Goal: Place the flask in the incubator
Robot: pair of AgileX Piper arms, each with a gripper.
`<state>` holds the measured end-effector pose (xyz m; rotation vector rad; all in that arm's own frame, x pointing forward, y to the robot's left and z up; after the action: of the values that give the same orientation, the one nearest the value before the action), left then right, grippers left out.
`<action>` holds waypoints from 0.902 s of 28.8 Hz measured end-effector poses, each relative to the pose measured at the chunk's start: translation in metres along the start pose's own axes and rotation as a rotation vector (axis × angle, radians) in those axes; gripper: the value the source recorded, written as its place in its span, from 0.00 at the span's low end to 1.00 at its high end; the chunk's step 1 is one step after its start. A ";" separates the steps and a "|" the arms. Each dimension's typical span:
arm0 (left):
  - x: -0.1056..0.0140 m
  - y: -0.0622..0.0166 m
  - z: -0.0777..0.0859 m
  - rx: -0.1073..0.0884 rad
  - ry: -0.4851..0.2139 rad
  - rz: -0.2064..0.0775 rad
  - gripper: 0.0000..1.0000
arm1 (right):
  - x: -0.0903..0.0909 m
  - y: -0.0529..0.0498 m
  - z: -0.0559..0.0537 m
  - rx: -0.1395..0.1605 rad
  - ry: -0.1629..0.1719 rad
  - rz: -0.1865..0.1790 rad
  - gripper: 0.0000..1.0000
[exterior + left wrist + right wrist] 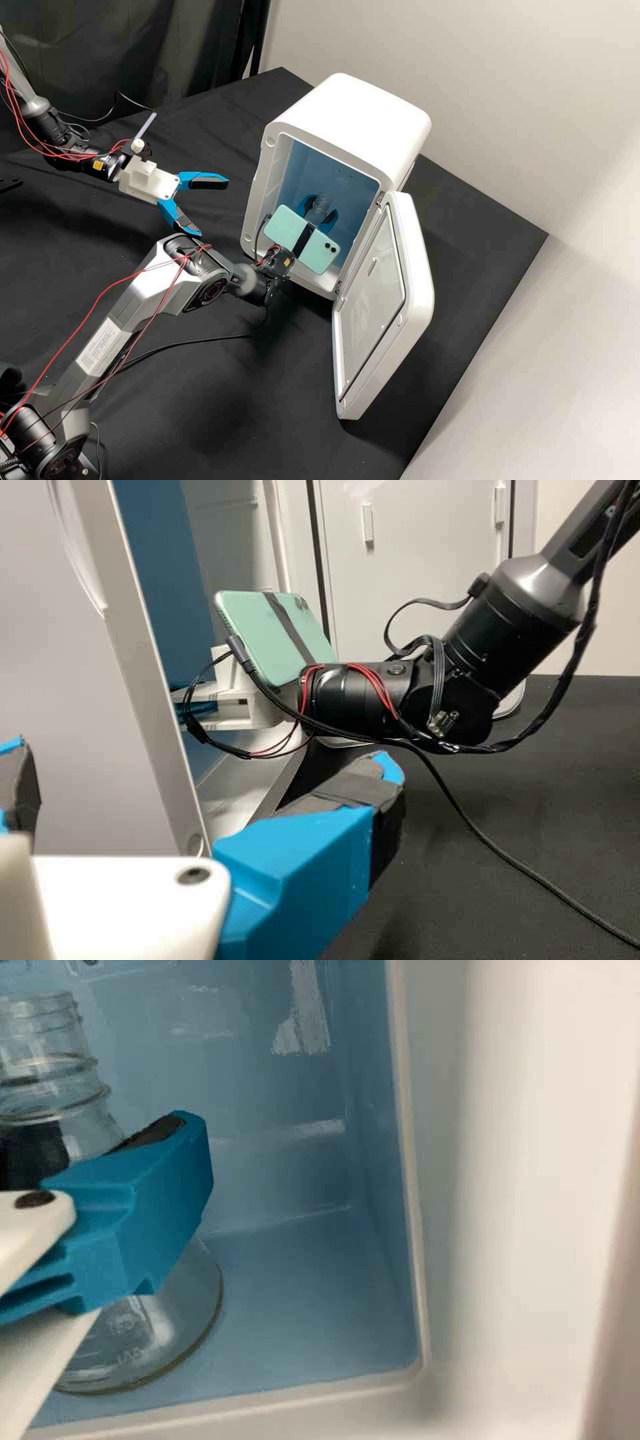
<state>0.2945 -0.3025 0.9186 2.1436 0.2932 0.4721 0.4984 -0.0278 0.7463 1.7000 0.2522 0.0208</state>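
Though the flask [150,1330] already stands inside the incubator [360,127], seemingly on its floor, the right gripper [321,212] pinches its neck; letting go and backing out remain. At the incubator's nine o'clock, the left gripper [212,205] hangs spread.

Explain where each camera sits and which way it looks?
High view: fixed off the arms, looking forward and down at the bench and open incubator; shows both arms, left gripper open, right gripper inside.
Left wrist view: on the left arm, outside the incubator, facing the right arm; own blue fingers show.
Right wrist view: on the right arm, just outside the incubator's opening, facing the flask; one blue finger shows.
Shared: high and right wrist views both show the flask.
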 end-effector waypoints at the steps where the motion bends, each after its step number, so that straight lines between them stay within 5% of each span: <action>1: 0.000 0.0000 0.000 0.000 0.000 0.000 1.00 | 0.001 -0.001 0.000 0.003 0.003 0.000 0.00; 9: 0.000 0.0000 0.000 0.000 0.000 0.000 1.00 | 0.010 -0.008 0.000 0.005 0.006 -0.014 0.00; 10: 0.000 0.0000 0.000 0.000 0.000 0.000 1.00 | 0.010 -0.008 -0.001 0.005 0.008 -0.012 1.00; 26: 0.000 0.0000 0.000 0.000 0.000 0.000 1.00 | 0.012 -0.020 0.007 0.010 -0.010 -0.037 1.00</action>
<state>0.2945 -0.3025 0.9186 2.1436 0.2932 0.4721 0.5078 -0.0299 0.7245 1.7051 0.2766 -0.0158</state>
